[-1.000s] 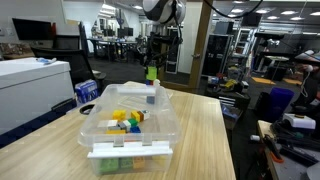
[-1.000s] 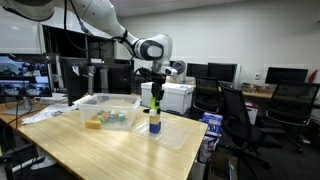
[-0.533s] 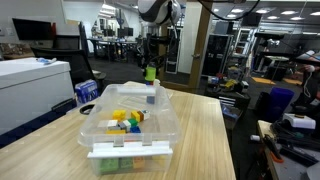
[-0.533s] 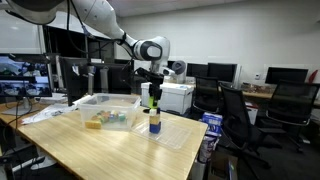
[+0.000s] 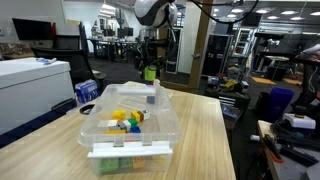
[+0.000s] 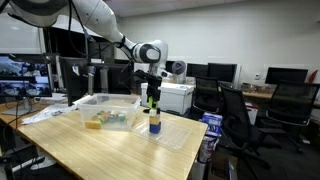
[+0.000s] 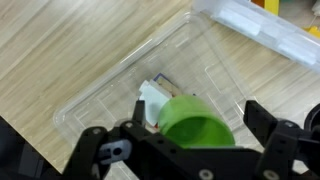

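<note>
My gripper [image 7: 195,128] is open over a green round block [image 7: 198,122]. In both exterior views the green block [image 5: 150,72] [image 6: 153,101] sits on a small stack of blocks [image 6: 154,122] [image 5: 152,97] that stands in a clear plastic lid [image 6: 170,134] on the wooden table. In the wrist view the lid [image 7: 120,80] lies under the gripper, with a white and blue block [image 7: 155,95] partly hidden behind the green one.
A clear plastic bin [image 5: 165,125] [image 6: 85,101] holds several coloured blocks [image 5: 126,119] next to the lid. The table's edge [image 6: 205,140] is near the lid. Office chairs [image 6: 235,115], desks and monitors stand around.
The gripper has opened, come down slightly above the stack and moved a little sideways. The stack and bin have not moved.
</note>
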Robot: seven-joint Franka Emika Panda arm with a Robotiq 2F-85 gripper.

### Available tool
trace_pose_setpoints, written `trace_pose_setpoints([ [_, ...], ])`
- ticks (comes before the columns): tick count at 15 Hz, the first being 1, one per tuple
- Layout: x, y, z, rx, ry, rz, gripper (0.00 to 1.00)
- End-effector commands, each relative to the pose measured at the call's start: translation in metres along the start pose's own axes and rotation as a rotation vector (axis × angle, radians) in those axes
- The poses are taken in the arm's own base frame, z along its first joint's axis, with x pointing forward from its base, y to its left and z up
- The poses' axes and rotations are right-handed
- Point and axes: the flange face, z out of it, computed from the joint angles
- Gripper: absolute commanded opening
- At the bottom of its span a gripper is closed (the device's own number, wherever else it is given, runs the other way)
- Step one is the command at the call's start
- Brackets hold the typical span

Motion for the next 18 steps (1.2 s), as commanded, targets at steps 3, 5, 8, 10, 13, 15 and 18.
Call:
trace_pose_setpoints([
  [3,-0.02,-0.02,-0.025,-0.15,0.043,-0.025,1.0],
  [5,-0.032,-0.031,-0.039,-0.242,0.084,-0.057,1.0],
  [8,-0.055,-0.055,-0.061,-0.328,0.136,-0.138,1.0],
  [10,-0.068,-0.071,-0.073,-0.336,0.182,-0.206,1.0],
  [13,-0.09,-0.095,-0.083,-0.306,0.246,-0.334,1.0],
  [15,-0.111,-0.115,-0.076,-0.267,0.283,-0.438,1.0],
  [18,-0.154,-0.147,-0.051,-0.182,0.32,-0.586,1.0],
])
